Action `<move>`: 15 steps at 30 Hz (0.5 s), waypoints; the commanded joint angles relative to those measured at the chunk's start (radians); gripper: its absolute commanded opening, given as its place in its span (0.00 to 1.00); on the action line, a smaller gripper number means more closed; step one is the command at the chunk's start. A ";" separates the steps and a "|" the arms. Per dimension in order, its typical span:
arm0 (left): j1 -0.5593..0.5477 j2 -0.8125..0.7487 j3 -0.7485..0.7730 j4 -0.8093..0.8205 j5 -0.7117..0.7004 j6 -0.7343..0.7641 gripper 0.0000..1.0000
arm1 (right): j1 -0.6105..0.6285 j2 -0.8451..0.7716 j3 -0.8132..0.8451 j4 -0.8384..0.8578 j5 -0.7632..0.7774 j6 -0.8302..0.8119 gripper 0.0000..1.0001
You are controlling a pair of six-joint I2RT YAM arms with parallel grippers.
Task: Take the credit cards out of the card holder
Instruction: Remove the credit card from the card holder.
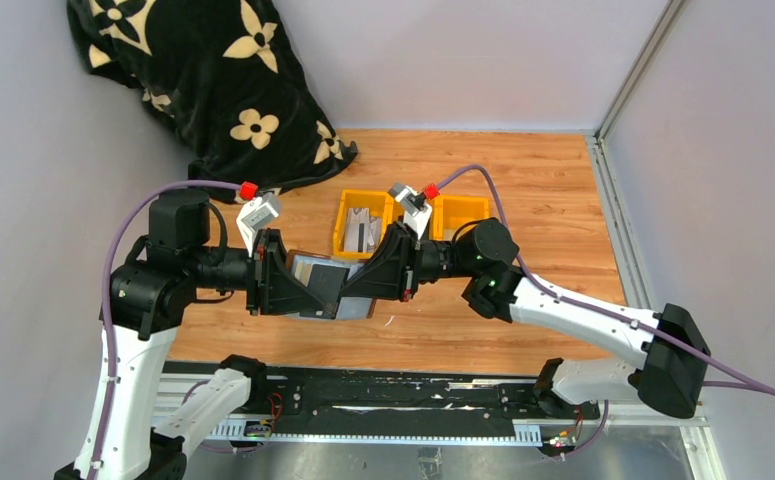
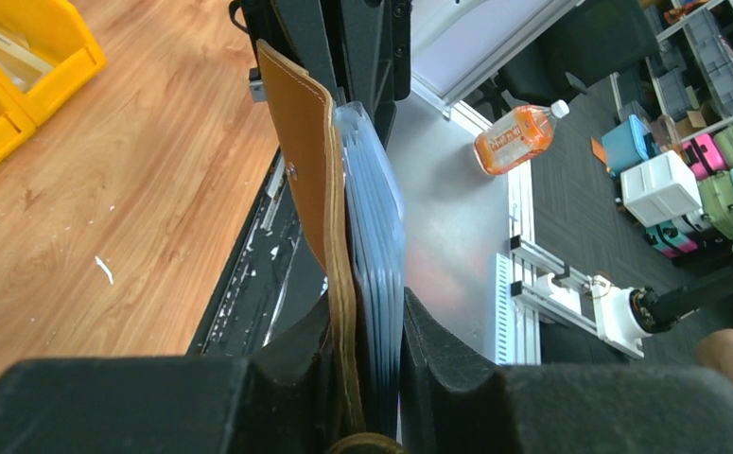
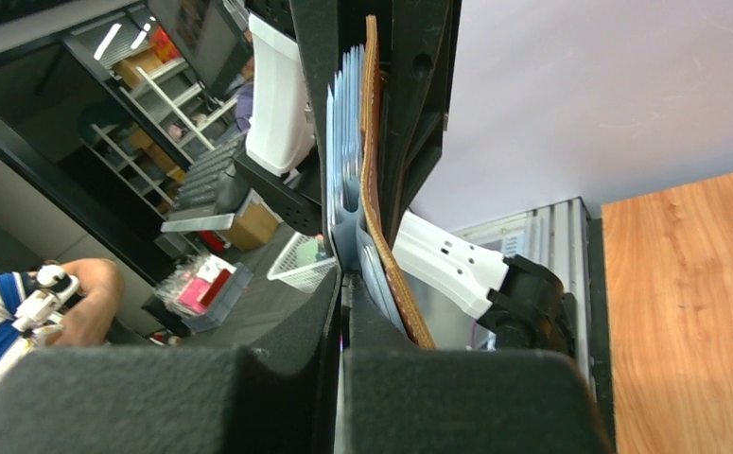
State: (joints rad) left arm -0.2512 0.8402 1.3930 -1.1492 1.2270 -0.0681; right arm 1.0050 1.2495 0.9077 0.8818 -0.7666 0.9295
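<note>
The brown leather card holder (image 1: 325, 283) hangs in the air between my two grippers, above the wooden table's front part. My left gripper (image 1: 298, 290) is shut on it. In the left wrist view (image 2: 374, 378) the fingers clamp the leather cover (image 2: 310, 161) together with its stack of grey-blue pockets (image 2: 376, 218). My right gripper (image 1: 365, 283) faces it from the other side and is shut (image 3: 343, 312) on one thin grey card edge (image 3: 341, 142). The leather cover (image 3: 374, 142) passes outside its right finger.
Two yellow bins (image 1: 363, 225) (image 1: 460, 213) stand on the table behind the grippers, the left one holding grey cards. A black flowered blanket (image 1: 213, 70) lies at the back left. The black rail (image 1: 363, 390) runs along the near edge.
</note>
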 commanded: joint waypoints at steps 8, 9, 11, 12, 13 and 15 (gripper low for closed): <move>-0.005 -0.014 0.029 0.021 0.080 -0.037 0.20 | -0.023 -0.082 0.009 -0.225 -0.031 -0.145 0.00; -0.005 -0.013 0.029 0.021 0.079 -0.036 0.19 | -0.022 -0.078 0.009 -0.215 -0.030 -0.136 0.00; -0.005 -0.012 0.028 0.022 0.070 -0.032 0.19 | -0.016 -0.064 0.015 -0.175 -0.033 -0.115 0.14; -0.005 -0.012 0.029 0.022 0.067 -0.030 0.19 | -0.009 -0.058 0.017 -0.156 -0.033 -0.105 0.22; -0.005 -0.011 0.028 0.022 0.065 -0.030 0.19 | -0.003 -0.053 0.022 -0.142 -0.031 -0.103 0.27; -0.005 -0.008 0.031 0.022 0.057 -0.030 0.19 | 0.008 -0.042 0.031 -0.129 -0.027 -0.104 0.33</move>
State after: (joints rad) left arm -0.2508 0.8349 1.3956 -1.1381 1.2270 -0.0708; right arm 0.9993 1.1839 0.9089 0.7158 -0.8021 0.8291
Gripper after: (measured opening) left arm 0.223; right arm 0.286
